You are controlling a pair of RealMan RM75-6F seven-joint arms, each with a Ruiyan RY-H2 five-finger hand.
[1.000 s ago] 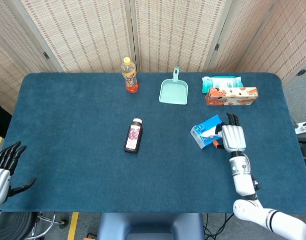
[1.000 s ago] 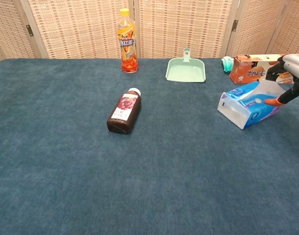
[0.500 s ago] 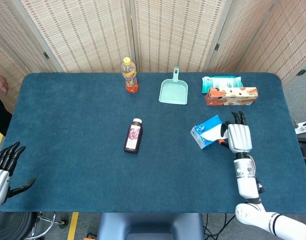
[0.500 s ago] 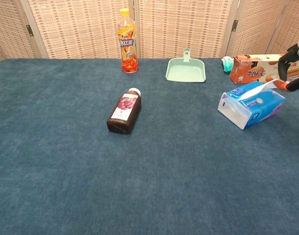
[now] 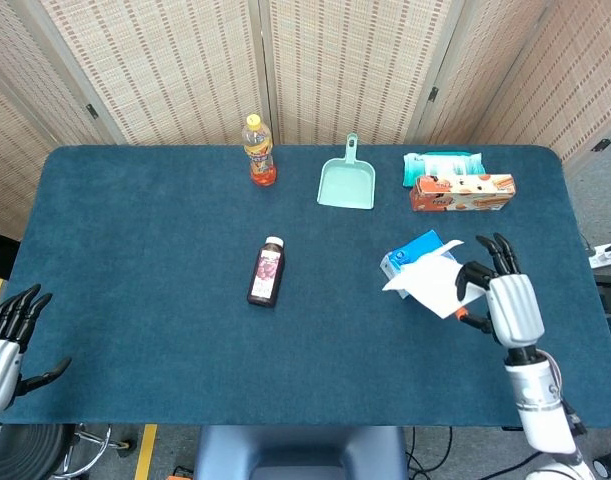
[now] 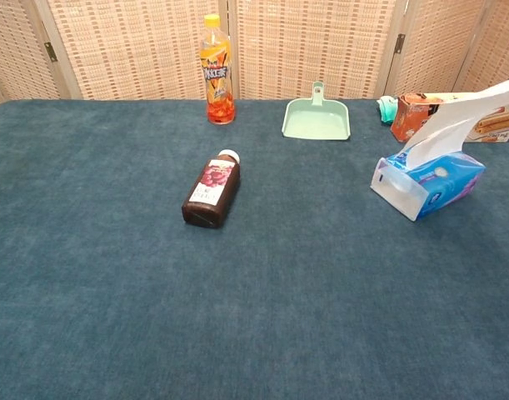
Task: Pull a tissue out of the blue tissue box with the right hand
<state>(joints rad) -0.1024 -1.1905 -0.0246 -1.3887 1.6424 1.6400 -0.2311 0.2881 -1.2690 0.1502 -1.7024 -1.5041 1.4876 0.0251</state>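
The blue tissue box (image 5: 413, 257) sits on the right half of the table (image 5: 145, 230), lying at a tilt with its opening up, just in front of the orange carton (image 5: 462, 192). Big change from a second ago: back then the right hand (image 5: 507, 300) was pressed right up against the box with its fingertips at the opening. Now it has pulled back toward the robot and off to the right, and a white tissue (image 5: 432, 282) comes along with it. In the head view the sheet fans out between box and hand; in the chest view it stretches up from the slot toward the right edge of the picture, where the hand itself is out of frame. The box looks like it has barely shifted.

So the pull is clearly working. The right hand is pinching the tissue's far edge, the other fingers spread above it. The near end of the sheet looks like it's still tucked in the slot, so it probably isn't fully free yet; a bit more travel away from the box should finish it. One risk is the light box dragging along instead of letting go.

The left hand (image 5: 7, 335) hangs off the table's near-left corner, fingers apart, holding nothing.
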